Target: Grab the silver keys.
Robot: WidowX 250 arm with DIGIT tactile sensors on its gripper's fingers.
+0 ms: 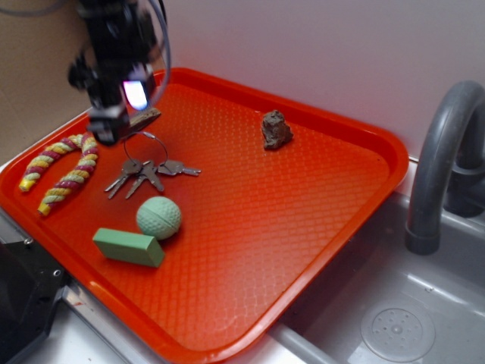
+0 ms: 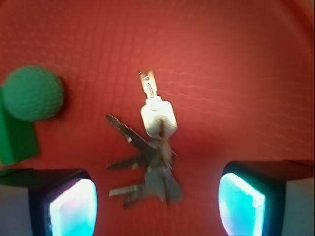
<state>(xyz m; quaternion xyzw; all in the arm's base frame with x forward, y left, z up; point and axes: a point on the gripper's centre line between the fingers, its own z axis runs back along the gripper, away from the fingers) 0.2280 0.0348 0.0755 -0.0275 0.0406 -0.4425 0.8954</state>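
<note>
You have an orange-red textured tray [image 1: 318, 220] carrying a lumpy brown rock [image 1: 276, 130] toward its far side, well apart from the rest. Near the front-left edge a green dimpled ball [image 1: 159, 218] sits just beside a green rectangular block [image 1: 129, 247] (whether they touch, you cannot tell), and a curved yellow-and-maroon rope toy [image 1: 64, 168] lies at the left rim. Right of the tray you see a grey sink [image 1: 394, 318] with a dark grey faucet [image 1: 443, 159].
</note>
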